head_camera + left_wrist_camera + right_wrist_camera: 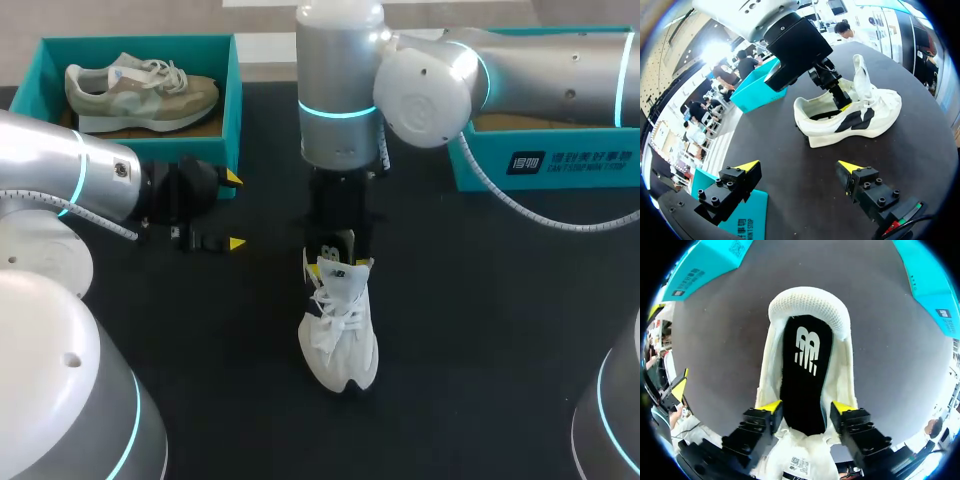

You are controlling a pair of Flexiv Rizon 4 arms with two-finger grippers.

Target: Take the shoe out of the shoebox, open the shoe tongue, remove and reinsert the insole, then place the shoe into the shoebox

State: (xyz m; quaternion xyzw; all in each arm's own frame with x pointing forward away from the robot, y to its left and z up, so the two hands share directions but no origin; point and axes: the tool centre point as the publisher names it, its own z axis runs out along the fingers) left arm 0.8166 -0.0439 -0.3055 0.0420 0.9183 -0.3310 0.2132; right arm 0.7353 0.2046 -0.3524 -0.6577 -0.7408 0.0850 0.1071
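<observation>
- Pointing its toe at your near edge, the white shoe [340, 335] stands upright on its sole at the middle of the black table [480, 340]. Its long axis runs near to far, with the heel away from you.
- Dark tabletop shows on both sides of the shoe and in front of its toe; the table's near edge is cut off from view.
- The tongue [860, 75] stands raised, and the black insole [805, 375] lies inside the shoe.
- Your right gripper [806, 407] reaches down into the shoe's opening, fingers partly apart, one yellow tip at each edge of the insole. In the head view its own wrist partly hides those fingers and the shoe's heel.
- Your left gripper [234, 210] hovers to the shoe's left, well apart from it, spread wide and aimed at the shoe's side.
- Farther back on the left, the teal shoebox [232, 100] holds a beige shoe [140, 90] lying crosswise, toe to the right. One left fingertip sits just beside the box's near right corner.
- At the far right, another teal box [545, 165] is partly covered by your right arm and cut off at the edge.
</observation>
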